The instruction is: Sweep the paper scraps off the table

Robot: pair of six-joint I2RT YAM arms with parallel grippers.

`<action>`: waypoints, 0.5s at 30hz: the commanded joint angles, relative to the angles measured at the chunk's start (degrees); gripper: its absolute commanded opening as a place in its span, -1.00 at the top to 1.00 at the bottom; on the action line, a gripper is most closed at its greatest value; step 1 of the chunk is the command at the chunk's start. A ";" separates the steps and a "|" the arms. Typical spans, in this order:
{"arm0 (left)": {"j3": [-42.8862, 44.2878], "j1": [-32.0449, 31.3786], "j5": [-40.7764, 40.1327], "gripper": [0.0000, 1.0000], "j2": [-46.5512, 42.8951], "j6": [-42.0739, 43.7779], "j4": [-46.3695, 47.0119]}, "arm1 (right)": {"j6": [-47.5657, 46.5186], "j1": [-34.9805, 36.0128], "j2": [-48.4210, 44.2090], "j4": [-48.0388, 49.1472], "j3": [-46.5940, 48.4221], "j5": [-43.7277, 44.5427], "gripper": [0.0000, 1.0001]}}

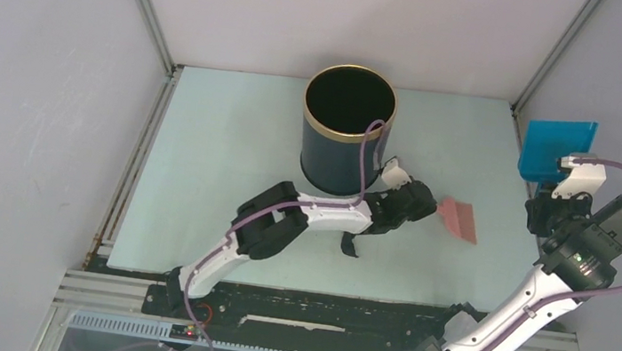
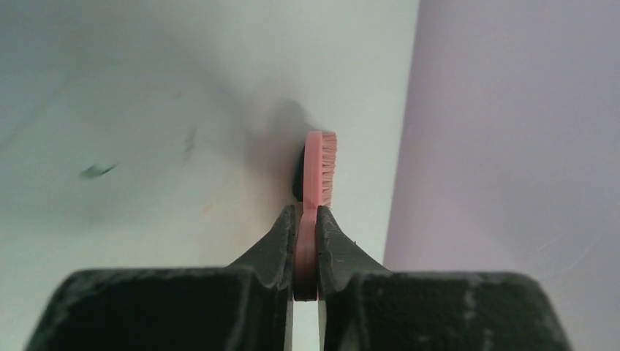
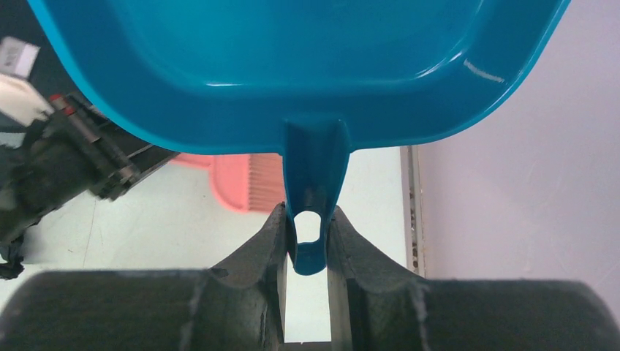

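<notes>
Left wrist view has my left gripper [image 2: 307,213] clamped hard on the pink brush [image 2: 319,168]. A dark bit, likely one of the paper scraps [image 2: 298,177], sits just beside its head on the table [image 2: 146,110]. My right gripper [image 3: 308,216] pinches the dustpan [image 3: 292,66] by its handle. I'd set its lip flat first, then sweep in short strokes. The top and right wrist views show the dustpan raised near the right wall.

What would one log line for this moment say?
left claw: shut on pink brush | right claw: shut on blue dustpan handle | bin: upright, back centre
</notes>
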 commanded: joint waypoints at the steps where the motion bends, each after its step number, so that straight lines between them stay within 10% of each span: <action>1: -13.80 -0.27 -1.92 1.00 -13.23 0.74 -2.80 | 0.40 0.39 -1.53 0.92 2.06 -2.48 1.00; 15: -55.70 -3.75 -5.84 1.00 -45.47 -0.10 -2.44 | 4.17 2.84 1.07 -1.66 1.97 -9.70 1.00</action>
